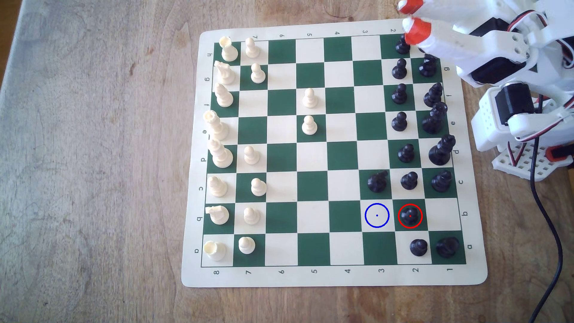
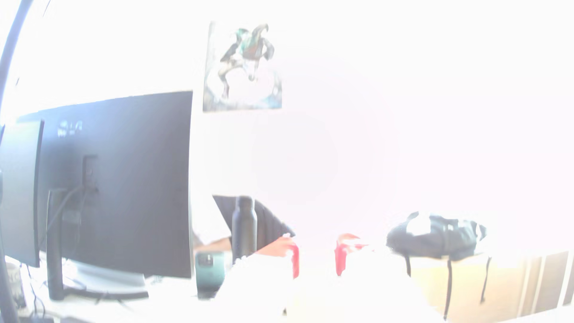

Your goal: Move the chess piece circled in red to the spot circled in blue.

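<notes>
Nothing has been grasped, so by the look of it the reach toward the piece is the step in hand. Taken from the exterior view's left, the spot (image 1: 376,215), a cream square marked with a thin blue ring and centre dot, lies bare, far below the pincer (image 1: 412,18) in that view and slightly to its left. Touching it on the right is the green square where the chess piece (image 1: 410,215) stands upright inside a red ring, almost straight below the pincer and well apart from it. A black knight (image 1: 377,181) stands on the square just above the spot.

The pincer is held at the board's upper right corner, above the end of the black pawn row, its red-tipped fingers (image 1: 417,30) parted with nothing between them. In the washed-out wrist view the red tips (image 2: 316,256) seem likewise apart, though glare makes this uncertain.

A long travel along the pawn file is called for next, then a descent over the ringed pawn, clear of its neighbours.

The piece is seen as a small glossy black pawn with a ball head and flared base.
</notes>
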